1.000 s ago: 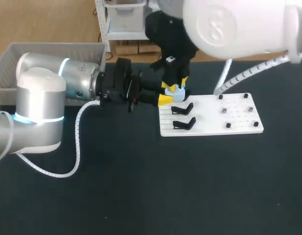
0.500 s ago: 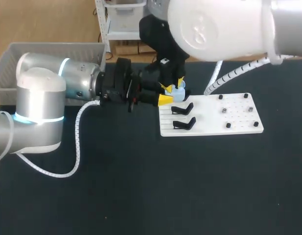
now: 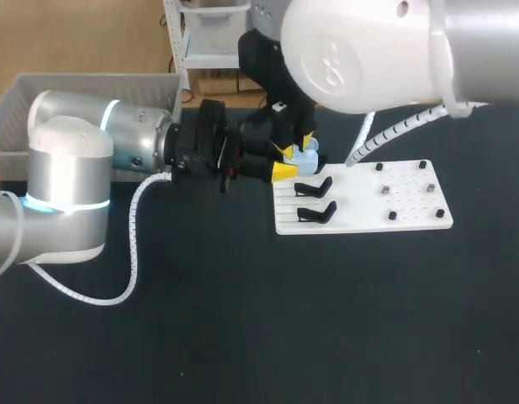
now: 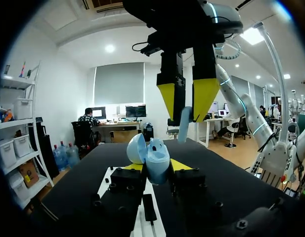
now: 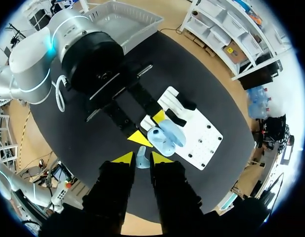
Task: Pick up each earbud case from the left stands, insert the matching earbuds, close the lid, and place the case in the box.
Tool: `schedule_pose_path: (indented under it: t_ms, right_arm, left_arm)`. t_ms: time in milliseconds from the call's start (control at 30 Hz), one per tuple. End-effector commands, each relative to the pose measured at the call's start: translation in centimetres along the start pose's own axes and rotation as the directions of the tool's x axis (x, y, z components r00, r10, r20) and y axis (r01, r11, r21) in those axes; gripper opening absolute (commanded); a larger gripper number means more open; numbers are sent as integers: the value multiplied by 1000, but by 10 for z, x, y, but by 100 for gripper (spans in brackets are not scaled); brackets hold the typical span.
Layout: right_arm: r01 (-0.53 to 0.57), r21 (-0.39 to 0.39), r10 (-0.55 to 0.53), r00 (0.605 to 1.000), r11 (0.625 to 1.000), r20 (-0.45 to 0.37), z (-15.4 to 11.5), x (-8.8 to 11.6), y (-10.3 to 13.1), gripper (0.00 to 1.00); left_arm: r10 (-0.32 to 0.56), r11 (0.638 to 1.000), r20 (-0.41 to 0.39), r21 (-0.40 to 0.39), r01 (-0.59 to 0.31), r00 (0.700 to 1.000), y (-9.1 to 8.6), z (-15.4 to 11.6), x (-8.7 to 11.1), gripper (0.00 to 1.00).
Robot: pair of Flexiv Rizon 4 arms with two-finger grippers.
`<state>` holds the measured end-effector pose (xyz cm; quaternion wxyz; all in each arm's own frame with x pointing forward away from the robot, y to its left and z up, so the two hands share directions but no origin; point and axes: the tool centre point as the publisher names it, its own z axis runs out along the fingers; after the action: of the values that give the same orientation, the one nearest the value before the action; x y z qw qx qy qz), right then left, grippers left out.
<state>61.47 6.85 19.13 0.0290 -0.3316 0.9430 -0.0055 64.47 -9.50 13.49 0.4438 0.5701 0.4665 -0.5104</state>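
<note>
One case (image 3: 308,158) half hidden, earbud (image 5: 142,159) pinched

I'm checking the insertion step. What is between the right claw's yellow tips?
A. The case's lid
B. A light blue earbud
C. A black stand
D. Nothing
B: the left wrist view shows a light blue earbud pinched between the yellow tips of the right claw, just above the open case that the left claw holds.
</note>
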Motion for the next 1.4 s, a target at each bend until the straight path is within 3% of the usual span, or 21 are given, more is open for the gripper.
schedule_pose_path:
  t_ms: [33, 1400]
  right_arm:
    - [-4, 2, 4, 1000, 1000, -5, 4, -5, -2, 0]
    - [-59, 13, 59, 998, 998, -18, 19, -13, -17, 0]
  left_arm:
    - [3, 1000, 2, -5, -3, 1000, -1, 0, 1, 0]
    - [3, 1000, 2, -5, -3, 1000, -1, 0, 1, 0]
